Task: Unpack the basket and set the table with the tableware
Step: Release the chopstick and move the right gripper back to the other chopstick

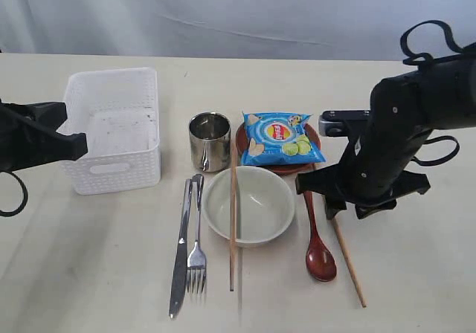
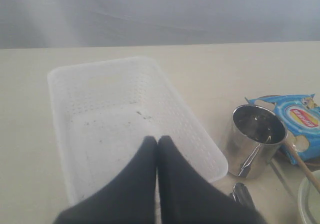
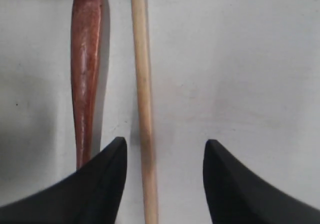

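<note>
Since the right gripper (image 3: 165, 143) hangs released with the chopstick (image 3: 143, 84) off-centre between its jaws, I'd centre on it before closing and stay clear of the spoon (image 3: 86, 64) just beside it. On the counter (image 1: 416, 288), at 3 o'clock of the bowl (image 1: 249, 207), the chopstick's long axis runs from 11 to 5 o'clock. The left gripper (image 2: 157, 144) is clenched on nothing above the basket (image 2: 190, 129).

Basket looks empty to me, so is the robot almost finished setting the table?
Nearly. The basket is empty; bowl, cup, plate, knife, fork and spoon are laid out. The right gripper hovers, jaws open, over one chopstick; the other chopstick lies across the bowl, so pairing them seems left.
</note>
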